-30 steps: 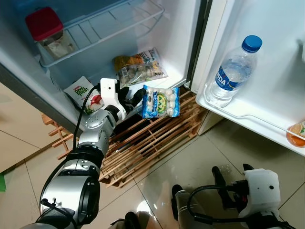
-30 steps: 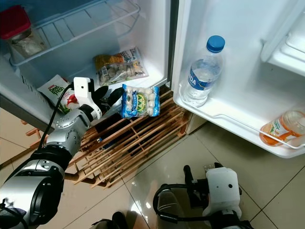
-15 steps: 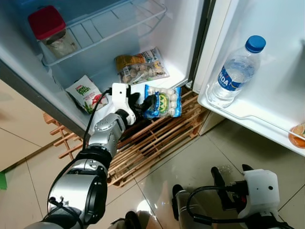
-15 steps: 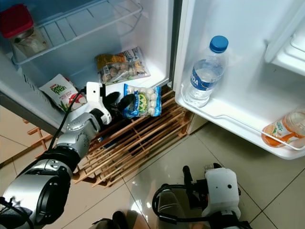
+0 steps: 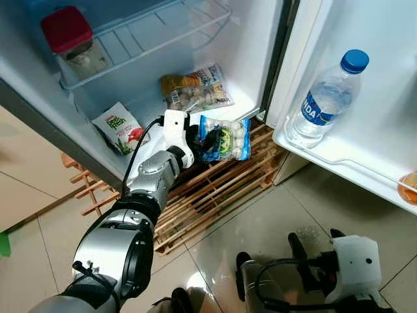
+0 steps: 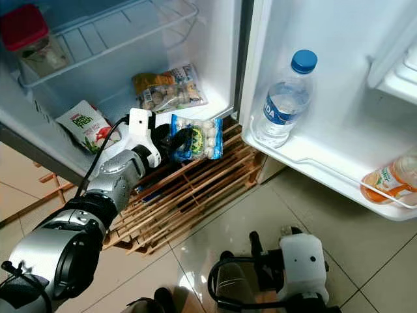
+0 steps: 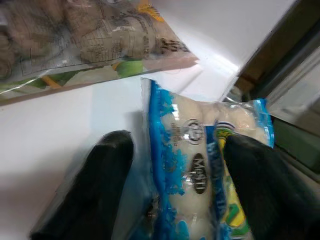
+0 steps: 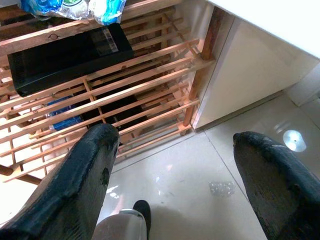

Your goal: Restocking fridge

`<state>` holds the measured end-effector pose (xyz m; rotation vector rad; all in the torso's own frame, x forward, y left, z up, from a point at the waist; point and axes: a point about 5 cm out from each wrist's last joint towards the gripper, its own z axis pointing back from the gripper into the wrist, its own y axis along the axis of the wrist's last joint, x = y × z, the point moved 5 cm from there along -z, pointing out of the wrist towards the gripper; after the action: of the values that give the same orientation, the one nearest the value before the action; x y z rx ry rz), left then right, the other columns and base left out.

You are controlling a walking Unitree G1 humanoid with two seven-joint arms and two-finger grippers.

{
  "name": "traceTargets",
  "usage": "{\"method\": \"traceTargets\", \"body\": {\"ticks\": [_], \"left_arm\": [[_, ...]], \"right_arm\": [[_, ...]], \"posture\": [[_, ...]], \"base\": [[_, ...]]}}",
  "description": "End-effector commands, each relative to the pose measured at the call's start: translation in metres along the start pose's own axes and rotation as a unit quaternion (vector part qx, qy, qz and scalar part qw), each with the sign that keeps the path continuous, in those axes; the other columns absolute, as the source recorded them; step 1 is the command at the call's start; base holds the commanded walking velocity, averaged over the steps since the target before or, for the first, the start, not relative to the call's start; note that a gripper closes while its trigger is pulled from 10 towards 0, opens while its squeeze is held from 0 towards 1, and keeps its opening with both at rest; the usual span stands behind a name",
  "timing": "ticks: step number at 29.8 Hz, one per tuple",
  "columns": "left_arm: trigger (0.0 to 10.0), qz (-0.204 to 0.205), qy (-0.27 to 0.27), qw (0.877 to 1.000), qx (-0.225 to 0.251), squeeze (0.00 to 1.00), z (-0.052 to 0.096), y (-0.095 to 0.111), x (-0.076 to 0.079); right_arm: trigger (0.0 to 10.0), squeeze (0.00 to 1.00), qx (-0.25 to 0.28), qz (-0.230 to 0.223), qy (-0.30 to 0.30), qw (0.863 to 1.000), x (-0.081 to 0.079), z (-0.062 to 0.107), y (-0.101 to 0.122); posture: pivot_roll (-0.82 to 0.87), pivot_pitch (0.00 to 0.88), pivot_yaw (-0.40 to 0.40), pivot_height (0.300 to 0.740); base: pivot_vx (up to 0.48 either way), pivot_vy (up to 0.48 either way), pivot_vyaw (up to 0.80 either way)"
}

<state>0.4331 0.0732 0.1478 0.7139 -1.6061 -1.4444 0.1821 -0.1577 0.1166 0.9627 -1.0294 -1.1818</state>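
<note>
A blue-and-white packet of fish balls [image 5: 226, 137] hangs at the front lip of the open fridge's bottom compartment [image 5: 241, 104], over the wooden pallet [image 5: 215, 189]. My left gripper [image 5: 203, 139] is open around the packet's left end. In the left wrist view both black fingers [image 7: 100, 175] stand apart around the packet [image 7: 195, 170] just above the white fridge floor. My right gripper [image 8: 175, 165] hangs low over the tiled floor, open with nothing between its fingers.
On the fridge floor lie a yellow-and-clear dumpling packet [image 5: 194, 89] and a green-and-red packet [image 5: 119, 126]. A red-lidded container [image 5: 68, 39] sits on the wire shelf. The door shelf holds a water bottle [image 5: 326, 98] and an orange bottle [image 6: 391, 182].
My left arm has reached further forward toward the fridge's lower edge, not yet holding the packet, whose left end now sits between the open fingers. The right arm has stayed low.
</note>
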Motion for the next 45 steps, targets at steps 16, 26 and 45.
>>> {"method": "traceTargets", "body": {"ticks": [16,26,45], "left_arm": [[0.0,0.048,-0.002,0.996,-0.074,0.00,0.009,-0.041,0.001],[0.0,0.083,-0.011,0.996,-0.042,0.00,0.003,-0.026,0.005],[0.0,0.124,-0.056,0.986,0.093,0.00,-0.010,0.050,0.011]], "right_arm": [[10.0,0.00,0.003,-0.021,0.032,0.999,-0.006,0.006,0.005],[10.0,0.00,0.003,-0.024,0.045,0.999,-0.009,0.006,0.006],[10.0,0.00,0.000,-0.020,0.055,0.998,-0.008,0.001,0.002]], "posture": [[-0.54,0.353,0.097,0.736],[-0.54,0.344,0.096,0.736],[-0.53,0.300,0.085,0.736]], "base": [[0.000,0.000,0.00],[0.000,0.000,0.00],[0.000,0.000,0.00]]}}
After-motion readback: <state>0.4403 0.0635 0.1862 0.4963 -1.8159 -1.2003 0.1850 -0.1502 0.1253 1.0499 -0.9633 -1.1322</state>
